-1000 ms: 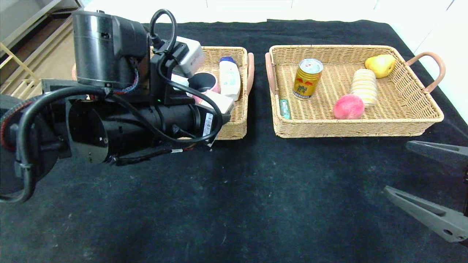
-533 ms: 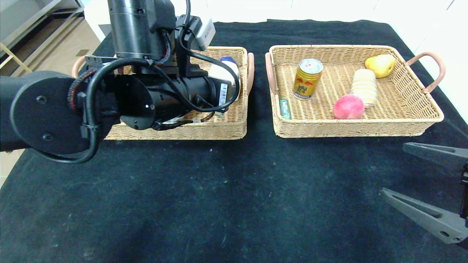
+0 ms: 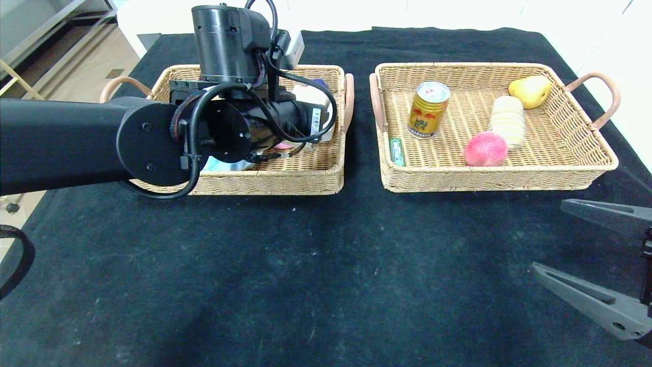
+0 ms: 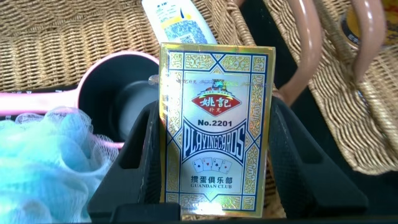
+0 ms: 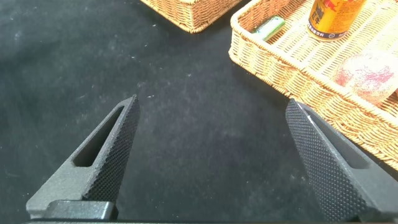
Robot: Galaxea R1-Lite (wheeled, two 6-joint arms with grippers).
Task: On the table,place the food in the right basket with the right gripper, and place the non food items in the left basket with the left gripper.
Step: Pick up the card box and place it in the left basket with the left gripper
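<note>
Left gripper over the left basket at the table's far-left side, clamped on the card box, above the saucepan and pouf. Right basket at far right holds can, roll and peach. Right gripper sits at the near-right edge, jaws wide apart, holding nothing.
</note>
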